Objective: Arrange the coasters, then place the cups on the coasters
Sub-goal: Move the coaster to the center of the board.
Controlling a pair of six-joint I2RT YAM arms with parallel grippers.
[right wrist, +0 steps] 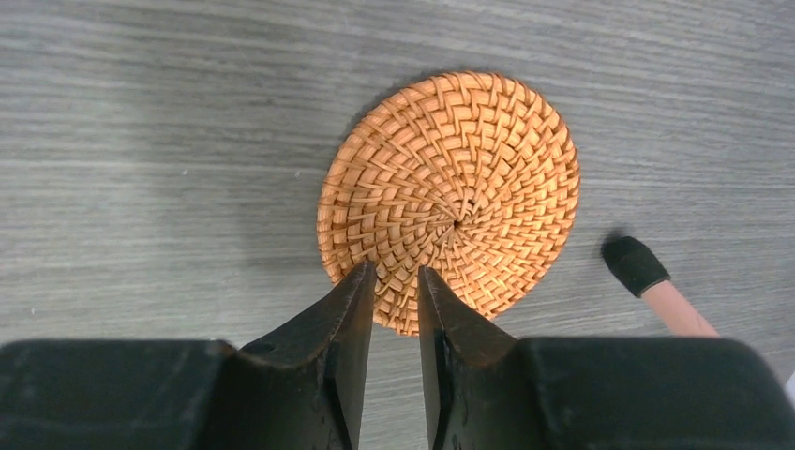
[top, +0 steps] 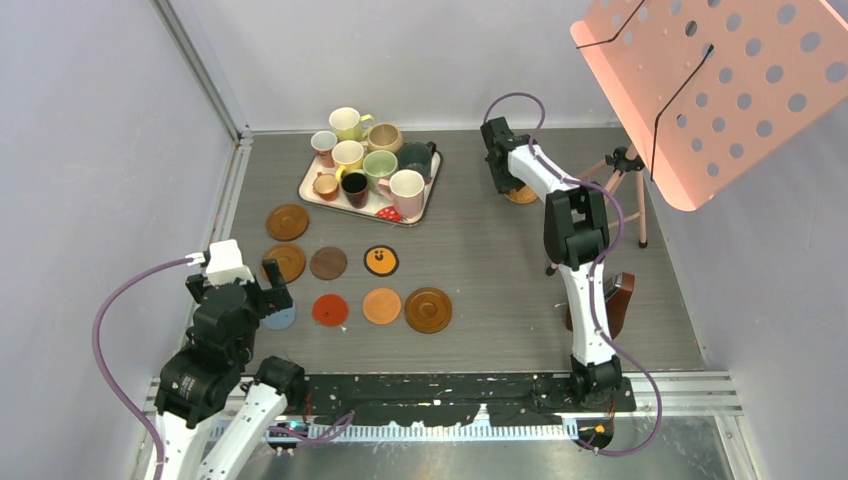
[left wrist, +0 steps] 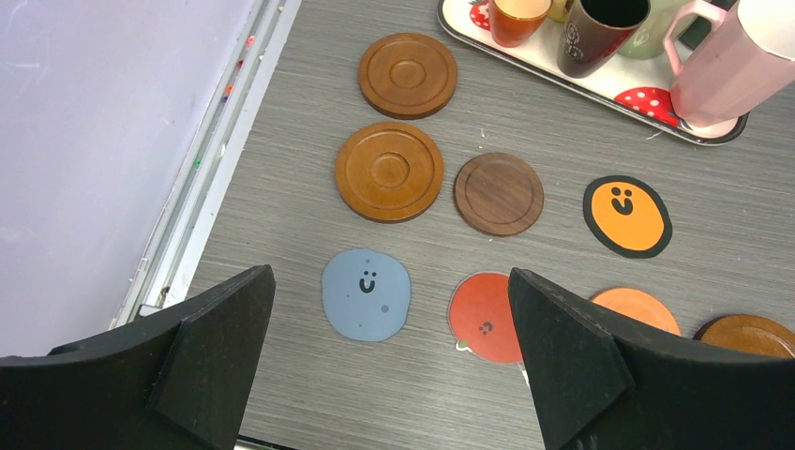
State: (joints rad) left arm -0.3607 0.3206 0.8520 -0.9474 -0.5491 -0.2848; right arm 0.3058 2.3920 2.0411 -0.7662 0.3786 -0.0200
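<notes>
Your right gripper (right wrist: 396, 274) is down at the near rim of the woven wicker coaster (right wrist: 450, 187), which lies flat on the tabletop (top: 480, 270) at the far right. Its jaws stand nearly together, with the rim showing in the slim gap, and you cannot tell whether they have actually bitten. An edge pinch makes sense, since a flat disc offers nothing else to hold.

Your left gripper (left wrist: 389, 281) hovers with jaws wide apart above the blue-grey coaster (left wrist: 366, 293), holding nothing. The other coasters (top: 328, 263) sit in loose rows on the left, well apart from the wicker one, so it looks like the straggler to bring over. The mugs (top: 365, 160) all stand on the strawberry-printed tray (left wrist: 609, 86), none on a coaster.
</notes>
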